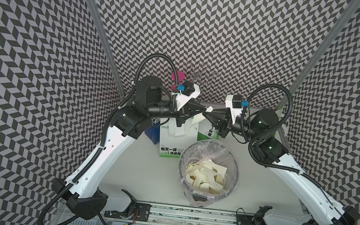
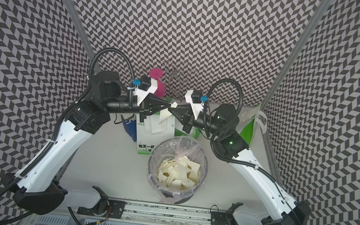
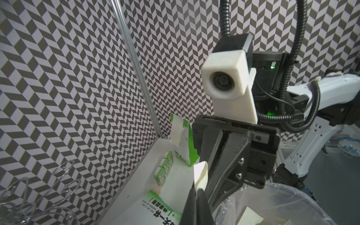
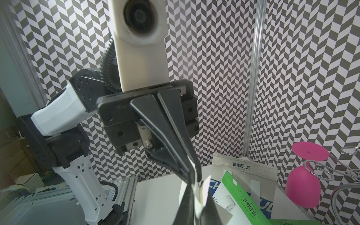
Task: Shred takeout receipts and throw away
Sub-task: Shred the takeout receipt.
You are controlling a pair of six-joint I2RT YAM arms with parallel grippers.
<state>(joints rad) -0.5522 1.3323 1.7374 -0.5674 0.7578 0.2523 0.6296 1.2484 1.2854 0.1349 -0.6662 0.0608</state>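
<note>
Many torn receipt scraps (image 1: 204, 175) lie heaped in the plastic-lined bin (image 1: 238, 172) on the table (image 1: 144, 178). One small cream scrap (image 1: 210, 108) is held in the air beyond the bin, above a green-and-white bag (image 1: 170, 149). Left hand (image 1: 205, 108) and right hand (image 1: 205, 114) meet tip to tip, both clenched on that scrap.
</note>
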